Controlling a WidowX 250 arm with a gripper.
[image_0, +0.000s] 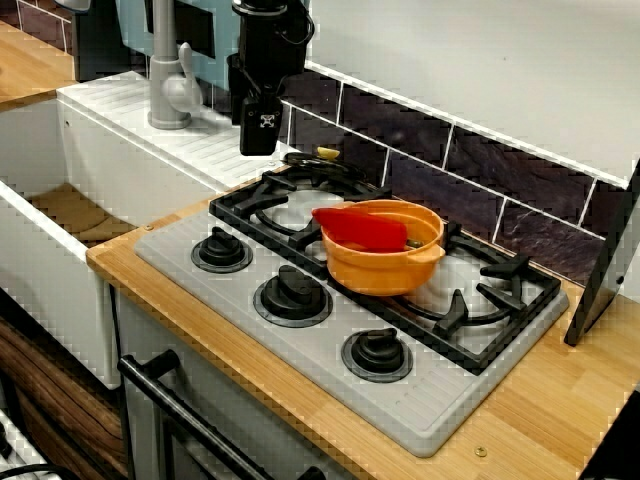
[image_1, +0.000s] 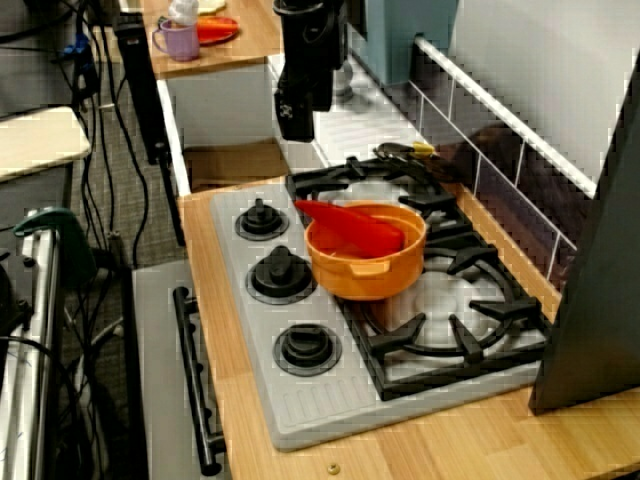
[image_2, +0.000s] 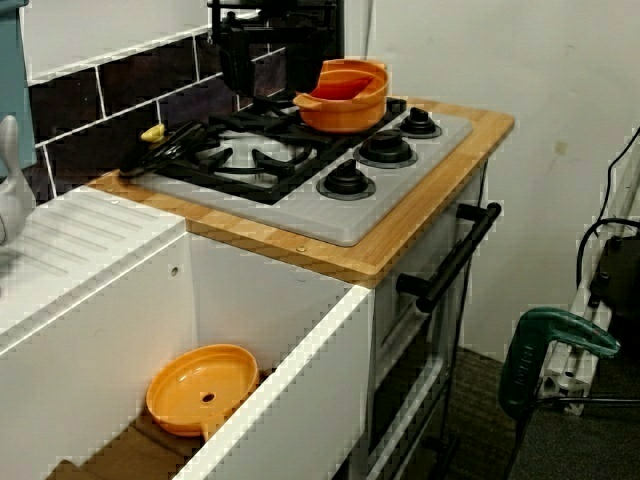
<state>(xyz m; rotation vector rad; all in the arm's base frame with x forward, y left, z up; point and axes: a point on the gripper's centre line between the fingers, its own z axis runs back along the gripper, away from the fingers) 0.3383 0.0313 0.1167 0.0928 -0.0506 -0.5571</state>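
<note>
One black pincer (image_0: 259, 148) hangs in the air over the seam where the white ribbed drainboard (image_0: 200, 150) meets the grey two-burner hob (image_0: 450, 400). From the front and from the stove's end its tip reads as a single dark block, but the fingers are parted. In the view from over the sink it is partly lost among other black shapes at the top edge, but a gap shows between its two prongs.

Nearest to it is the black-handled utensil with a yellow end (image_2: 165, 148). It lies at the back of the hob along the dark tiled wall (image_0: 520, 190), beside the burner grate closest to the sink. From the front you get only its yellow end and a dark loop, and what kind of tool it is cannot be made out.

The orange plastic pot with lug handles (image_0: 385, 270) sits on the black grates near the middle of the hob, well apart from the pincer. A red scoop-like piece (image_0: 358, 230) leans inside it, with something small and green half hidden behind. The round orange lid (image_2: 203, 388) lies in the white sink (image_2: 290, 400), seen only from over the sink.

You have open air above the three black knobs (image_0: 292, 292) and the front edge of the wooden worktop (image_0: 540, 410). The grey tap (image_0: 168, 80) stands close on the pincer's sink side, and a leaning black panel (image_0: 605, 265) closes the far end.
</note>
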